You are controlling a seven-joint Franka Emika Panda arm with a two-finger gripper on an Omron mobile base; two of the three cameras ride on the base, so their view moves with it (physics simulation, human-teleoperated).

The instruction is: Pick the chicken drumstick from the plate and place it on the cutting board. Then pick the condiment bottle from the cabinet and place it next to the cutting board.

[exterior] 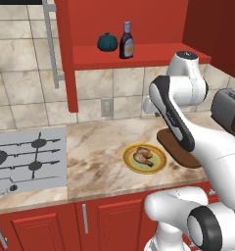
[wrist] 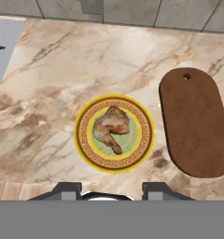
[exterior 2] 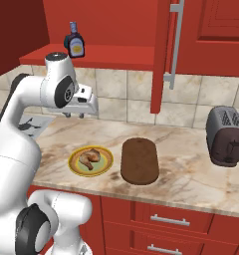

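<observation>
Golden-brown: one chicken drumstick on one plate; one cutting board beside.

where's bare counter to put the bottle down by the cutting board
Free: the marble between the cutting board and the toaster, and the strip behind the board up to the tiled wall. Also open between the stove and the plate. Tight: the narrow gap between plate and board.

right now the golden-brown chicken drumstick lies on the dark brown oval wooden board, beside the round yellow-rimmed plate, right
No. The golden-brown chicken drumstick lies on the round yellow-rimmed plate, beside the dark brown oval wooden board, which is bare; the hand view shows it.
</observation>
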